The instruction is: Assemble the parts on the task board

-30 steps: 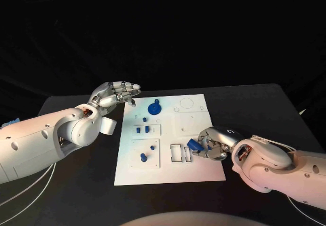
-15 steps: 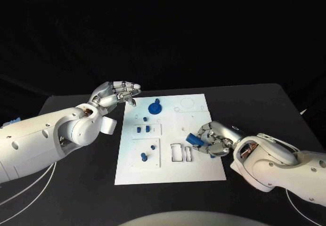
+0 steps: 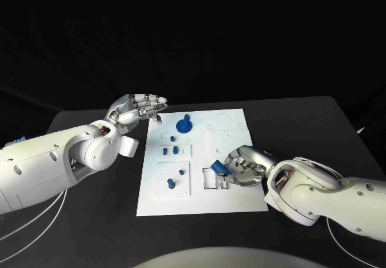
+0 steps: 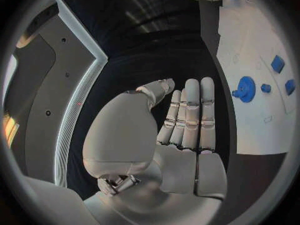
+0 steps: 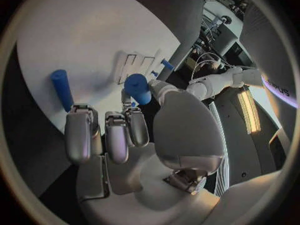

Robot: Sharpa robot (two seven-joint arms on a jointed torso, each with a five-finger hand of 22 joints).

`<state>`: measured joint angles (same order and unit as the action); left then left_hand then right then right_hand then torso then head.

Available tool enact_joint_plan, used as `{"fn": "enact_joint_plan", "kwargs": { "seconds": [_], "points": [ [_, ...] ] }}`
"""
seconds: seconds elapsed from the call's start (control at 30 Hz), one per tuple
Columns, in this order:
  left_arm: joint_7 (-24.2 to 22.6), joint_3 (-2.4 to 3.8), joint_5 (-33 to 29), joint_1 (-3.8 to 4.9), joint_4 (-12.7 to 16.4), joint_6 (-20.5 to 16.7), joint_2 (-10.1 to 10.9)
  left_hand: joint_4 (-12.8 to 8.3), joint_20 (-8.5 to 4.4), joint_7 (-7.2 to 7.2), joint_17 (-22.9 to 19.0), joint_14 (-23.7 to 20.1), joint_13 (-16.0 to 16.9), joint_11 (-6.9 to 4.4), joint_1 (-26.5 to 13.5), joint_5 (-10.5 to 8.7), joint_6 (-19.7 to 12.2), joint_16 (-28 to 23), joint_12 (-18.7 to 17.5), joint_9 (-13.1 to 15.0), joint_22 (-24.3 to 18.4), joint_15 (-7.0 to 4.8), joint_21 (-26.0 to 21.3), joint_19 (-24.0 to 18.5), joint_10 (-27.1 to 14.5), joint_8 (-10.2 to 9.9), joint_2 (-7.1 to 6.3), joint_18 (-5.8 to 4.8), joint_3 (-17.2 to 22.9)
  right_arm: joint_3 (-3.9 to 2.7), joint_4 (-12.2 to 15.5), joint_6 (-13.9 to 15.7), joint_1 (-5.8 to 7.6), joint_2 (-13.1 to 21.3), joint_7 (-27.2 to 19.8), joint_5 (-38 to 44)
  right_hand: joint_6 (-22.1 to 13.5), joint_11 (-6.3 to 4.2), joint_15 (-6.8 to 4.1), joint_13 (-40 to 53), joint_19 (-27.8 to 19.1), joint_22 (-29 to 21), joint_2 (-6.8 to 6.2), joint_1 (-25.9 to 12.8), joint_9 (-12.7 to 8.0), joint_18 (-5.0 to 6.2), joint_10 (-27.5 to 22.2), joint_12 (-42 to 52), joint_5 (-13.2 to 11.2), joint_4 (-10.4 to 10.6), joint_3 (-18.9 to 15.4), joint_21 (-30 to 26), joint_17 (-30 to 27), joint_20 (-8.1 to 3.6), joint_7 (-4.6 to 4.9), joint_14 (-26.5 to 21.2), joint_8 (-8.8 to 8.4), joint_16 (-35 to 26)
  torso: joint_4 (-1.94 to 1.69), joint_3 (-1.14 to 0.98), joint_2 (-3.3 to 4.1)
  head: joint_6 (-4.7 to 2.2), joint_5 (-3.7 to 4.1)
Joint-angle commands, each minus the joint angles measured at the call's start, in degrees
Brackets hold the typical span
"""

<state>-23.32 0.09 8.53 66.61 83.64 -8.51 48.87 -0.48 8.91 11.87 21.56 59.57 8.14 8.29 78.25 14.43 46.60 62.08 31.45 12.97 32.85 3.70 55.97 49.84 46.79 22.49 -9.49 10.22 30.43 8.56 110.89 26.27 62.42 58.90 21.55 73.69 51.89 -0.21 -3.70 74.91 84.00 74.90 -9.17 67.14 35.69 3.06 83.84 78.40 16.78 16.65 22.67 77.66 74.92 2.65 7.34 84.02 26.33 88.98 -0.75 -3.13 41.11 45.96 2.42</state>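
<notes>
The right silver many-fingered hand hovered over the white rectangular task board, pinching a small blue cylindrical plastic part between thumb and fingertips, just above the pair of narrow rectangular slots directly beneath it. Another blue cylindrical peg lay flat on the board just beyond its fingers. The left silver hand held nothing, its fingers straight and close together, over the black tabletop beside the board's far corner, near a round blue knob.
</notes>
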Motion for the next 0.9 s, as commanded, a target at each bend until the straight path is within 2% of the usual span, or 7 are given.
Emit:
{"fn": "enact_joint_plan", "kwargs": {
  "seconds": [0.03, 0.1, 0.63, 0.7, 0.73, 0.83, 0.9],
  "points": [
    [-0.2, 0.02, 0.0, 0.01, 0.2, 1.1, -0.1, -0.1, 0.07, -0.03, -0.1, -0.3, 0.0, 0.05, -0.2, 0.25, -0.5, 0.1, 0.3, 0.0, -0.1, 0.0, -0.3, -0.3, -0.6, 0.2, 0.19, 0.35, 0.2, 0.01, -0.3, -4.6, -0.4, -0.8, -0.9, -2.2, 4.5, -0.59, -0.51, 5.9, 1.7, 11.6, 0.17, -2.0, 2.0, -0.52, 0.9, -0.4, -1.6, -0.1, -0.5, -0.4, 12.4, -0.49, -3.94, 5.4, 1.17, 0.1, 0.04, 0.07, -0.03, 0.1, 0.0],
    [-0.3, 0.02, 0.0, 0.01, 0.2, 1.1, -0.1, -0.1, 0.07, -0.03, -0.1, -0.3, 0.0, 0.05, -0.2, 0.25, -0.5, 0.1, 0.3, 0.0, -0.1, 0.0, -0.3, -0.3, -0.6, 0.2, 0.19, 0.35, 0.2, 0.02, -0.4, -4.6, -0.62, -1.1, -0.9, -2.3, 5.0, -0.75, -0.66, 5.9, 1.8, 11.6, 0.52, -3.8, 2.2, -0.53, 1.0, -0.5, -2.8, 0.0, -0.9, -0.4, 12.5, -0.62, -4.14, 5.4, 1.42, 0.1, 0.02, 0.07, -0.05, 0.13, -0.07],
    [-0.3, 0.03, 0.0, 0.01, 0.3, 1.0, 0.0, -0.1, 0.08, 0.03, -0.1, -0.3, 0.0, 0.08, -0.3, 0.23, -0.7, 0.1, 0.3, 0.0, -0.1, 0.03, -0.3, -0.3, -0.6, 0.2, 0.16, 0.35, 0.2, 0.03, -1.3, -3.1, -1.03, -2.5, 0.7, 0.1, 6.1, -1.25, -1.09, 6.0, 1.9, 11.7, 0.62, -7.8, 3.0, -0.57, 1.2, -0.5, -3.6, 0.0, -2.2, -0.3, 12.7, -1.03, -4.71, 5.5, 2.44, 0.2, 0.02, 0.01, 0.0, 0.16, -0.18],
    [-0.3, 0.03, 0.0, 0.01, 0.3, 1.1, 0.0, -0.1, 0.08, 0.03, -0.1, -0.3, 0.0, 0.08, -0.3, 0.23, -0.7, 0.1, 0.3, 0.0, -0.1, 0.03, -0.3, -0.3, -0.6, 0.2, 0.16, 0.35, 0.2, 0.03, -1.5, -3.2, -1.05, -2.7, 0.8, 0.3, 6.1, -1.37, -1.21, 6.1, 1.9, 11.8, 0.49, -11.1, 3.4, -0.58, 1.3, -0.6, -5.7, 0.1, -4.1, -0.3, 12.8, -1.16, -4.86, 5.5, 2.79, 0.2, 0.03, 0.0, -0.03, 0.18, -0.19],
    [-0.3, 0.03, 0.0, 0.01, 0.3, 1.1, 0.0, -0.1, 0.08, 0.03, -0.1, -0.3, 0.0, 0.08, -0.3, 0.23, -0.7, 0.1, 0.3, 0.0, -0.1, 0.03, -0.3, -0.3, -0.6, 0.2, 0.16, 0.35, 0.2, 0.03, -1.6, -3.2, -1.06, -2.8, 0.9, 0.5, 6.1, -1.41, -1.24, 6.1, 1.9, 11.8, 0.48, -11.7, 3.5, -0.58, 1.3, -0.7, -6.0, 0.1, -4.7, -0.3, 12.7, -1.2, -4.9, 5.5, 2.87, 0.2, 0.03, 0.0, -0.03, 0.18, -0.19],
    [-0.3, 0.03, 0.0, 0.01, 0.3, 1.1, 0.0, -0.1, 0.08, 0.03, -0.1, -0.3, 0.0, 0.08, -0.3, 0.23, -0.7, 0.1, 0.3, 0.0, -0.1, 0.03, -0.3, -0.3, -0.6, 0.2, 0.16, 0.35, 0.2, 0.03, -1.7, -3.5, -1.07, -3.0, 1.1, 0.9, 5.9, -1.5, -1.33, 6.1, 1.9, 11.7, 0.64, -13.9, 3.9, -0.54, 1.3, -0.8, -10.4, 0.1, -7.4, -0.6, 12.7, -1.31, -5.0, 5.5, 3.24, 0.2, 0.0, 0.02, -0.02, 0.27, -0.24],
    [-0.3, 0.03, 0.0, 0.01, 0.3, 1.1, 0.0, -0.1, 0.08, 0.03, -0.1, -0.3, 0.0, 0.08, -0.3, 0.23, -0.7, 0.1, 0.3, 0.0, -0.1, 0.03, -0.3, -0.3, -0.6, 0.2, 0.16, 0.35, 0.2, 0.03, -1.8, -3.6, -1.08, -3.0, 1.2, 1.2, 5.7, -1.5, -1.34, 6.0, 1.8, 11.7, 0.71, -14.5, 4.1, -0.52, 1.2, -1.1, -12.3, 0.1, -8.9, -0.8, 12.6, -1.32, -4.99, 5.5, 3.36, 0.2, -0.02, 0.0, -0.01, 0.28, -0.33]
  ]
}}
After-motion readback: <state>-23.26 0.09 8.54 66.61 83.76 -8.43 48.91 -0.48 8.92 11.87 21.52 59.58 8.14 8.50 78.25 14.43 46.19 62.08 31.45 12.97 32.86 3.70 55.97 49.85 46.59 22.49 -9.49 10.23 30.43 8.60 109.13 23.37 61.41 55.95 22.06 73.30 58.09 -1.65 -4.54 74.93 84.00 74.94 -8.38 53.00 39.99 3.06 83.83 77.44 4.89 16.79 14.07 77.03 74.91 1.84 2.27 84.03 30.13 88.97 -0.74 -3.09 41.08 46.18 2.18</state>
